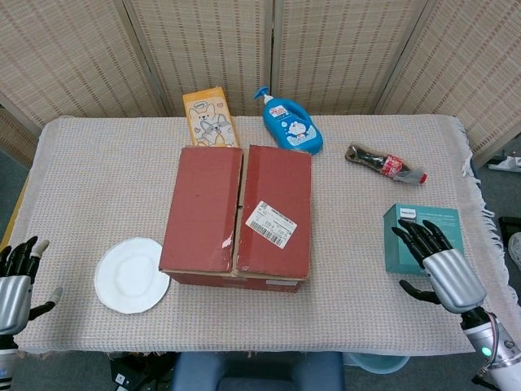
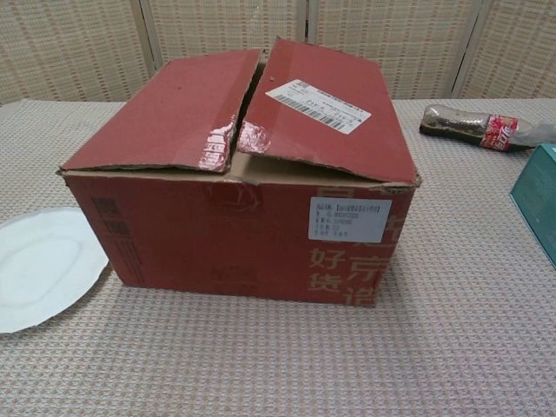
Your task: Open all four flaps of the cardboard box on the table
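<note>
Here's the table [image 1: 98, 163], covered edge to edge in a beige woven cloth, with woven folding screens [image 1: 203, 49] closing off the back of the room. Dead centre sits the cardboard box [image 1: 236, 220], red-brown, its two top flaps [image 2: 261, 109] down and meeting along a ragged seam, scraps of torn tape at the near end. A white shipping label [image 1: 271, 223] lies on the right flap and another white label [image 2: 350, 218] on the front wall, above pale printed characters.

Behind the box, an orange cartoon carton [image 1: 209, 118] and a blue pump bottle [image 1: 290, 124]. Off to the right, a cola bottle [image 1: 386, 164] lying on its side, well apart from the box. Nearer, a teal box [image 1: 419, 238], cut off at the chest view's edge. Left of the cardboard box, just beside it, a white plate [image 1: 130, 274].

Right hand [image 1: 440, 265] hovers over the teal box's near corner, fingers spread, holding nothing. Left hand [image 1: 16, 281] waits at the table's near left corner, fingers apart, empty, partly cropped. Neither shows in the chest view.
</note>
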`<state>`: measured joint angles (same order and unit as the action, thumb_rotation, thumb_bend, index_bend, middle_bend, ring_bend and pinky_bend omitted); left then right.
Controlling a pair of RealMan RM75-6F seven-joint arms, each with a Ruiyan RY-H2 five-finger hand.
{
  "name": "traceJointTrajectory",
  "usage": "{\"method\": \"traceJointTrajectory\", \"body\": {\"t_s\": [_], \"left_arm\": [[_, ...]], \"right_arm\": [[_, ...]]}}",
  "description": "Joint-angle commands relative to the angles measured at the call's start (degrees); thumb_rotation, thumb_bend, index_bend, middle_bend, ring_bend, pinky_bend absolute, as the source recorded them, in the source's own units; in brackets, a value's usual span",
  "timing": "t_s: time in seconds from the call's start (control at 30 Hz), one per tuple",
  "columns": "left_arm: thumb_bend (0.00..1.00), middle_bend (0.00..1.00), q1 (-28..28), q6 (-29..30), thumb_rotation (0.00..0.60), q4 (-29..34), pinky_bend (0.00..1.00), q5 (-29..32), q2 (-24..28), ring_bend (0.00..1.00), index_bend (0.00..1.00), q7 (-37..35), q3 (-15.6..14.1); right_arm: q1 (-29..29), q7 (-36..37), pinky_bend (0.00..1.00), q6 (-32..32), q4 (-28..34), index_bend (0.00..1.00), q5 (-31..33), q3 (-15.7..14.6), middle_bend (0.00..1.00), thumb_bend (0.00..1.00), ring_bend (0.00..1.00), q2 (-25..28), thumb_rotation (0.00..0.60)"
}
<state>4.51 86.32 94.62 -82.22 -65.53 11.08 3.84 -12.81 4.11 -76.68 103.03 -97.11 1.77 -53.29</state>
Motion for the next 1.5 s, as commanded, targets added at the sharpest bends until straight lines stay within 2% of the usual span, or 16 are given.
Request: {"method": "traceJointTrajectory", "body": {"t_s": [0.03,0.17,0.33,0.43,0.53,0.63,0.97,1.17,1.5], "left_arm": [[0.32,0.06,-0.1,0.0,0.600,0.0,0.00,-0.1,-0.1,0.10,0.12,0.0,-0.1],[0.32,0.06,-0.3,0.2,0.600,0.0,0.00,0.0,-0.2,0.10,0.13,0.0,-0.3],[0.32,0.06,-0.7,0.6,0.600,0.1,0.00,0.1,0.0,0.10,0.13,-0.3,-0.4],[0.32,0.06,-0.8,0.6,0.600,0.2,0.00,0.1,0.1,0.10,0.13,-0.3,-0.5],[0.32,0.06,-1.1,0.7,0.600,0.5,0.00,0.1,0.3,0.10,0.13,-0.3,-0.7],[0.32,0.06,-1.3,0.8,0.600,0.7,0.00,0.1,0.5,0.10,0.13,-0.5,-0.8],[0.32,0.06,-1.8,0.9,0.600,1.0,0.00,0.6,1.0,0.10,0.13,-0.5,-0.9],[0.32,0.06,-1.9,0.7,0.600,1.3,0.00,0.9,1.1,0.10,0.13,-0.5,-0.9],[0.32,0.06,-2.1,0.7,0.600,1.3,0.00,1.2,1.3,0.11,0.13,-0.4,-0.8]], "right_arm": [[-4.7,-0.6,0.00,5.2,5.4,0.07,-2.2,1.1,0.09,0.26,0.09,3.7,0.600],[-10.4,-0.7,0.00,12.0,10.5,0.09,-1.9,3.3,0.09,0.26,0.09,6.0,0.600],[-16.7,-1.0,0.00,19.0,14.1,0.09,-0.3,5.9,0.10,0.26,0.08,6.1,0.599],[-18.9,-0.9,0.00,21.5,15.0,0.12,0.8,6.8,0.11,0.22,0.08,5.8,0.562],[-24.3,0.4,0.00,27.0,16.4,0.15,2.1,8.9,0.14,0.15,0.09,3.4,0.507],[-28.4,-0.8,0.00,31.2,15.8,0.18,4.4,10.4,0.17,0.12,0.10,0.9,0.484],[-38.5,-8.2,0.00,40.1,13.3,0.20,16.9,13.9,0.19,0.11,0.10,-5.3,0.476],[-44.5,-13.7,0.00,43.9,11.4,0.21,25.1,14.5,0.19,0.11,0.10,-7.8,0.474],[-52.2,-21.3,0.00,44.6,8.4,0.22,35.5,12.5,0.20,0.11,0.10,-11.4,0.468]]}}
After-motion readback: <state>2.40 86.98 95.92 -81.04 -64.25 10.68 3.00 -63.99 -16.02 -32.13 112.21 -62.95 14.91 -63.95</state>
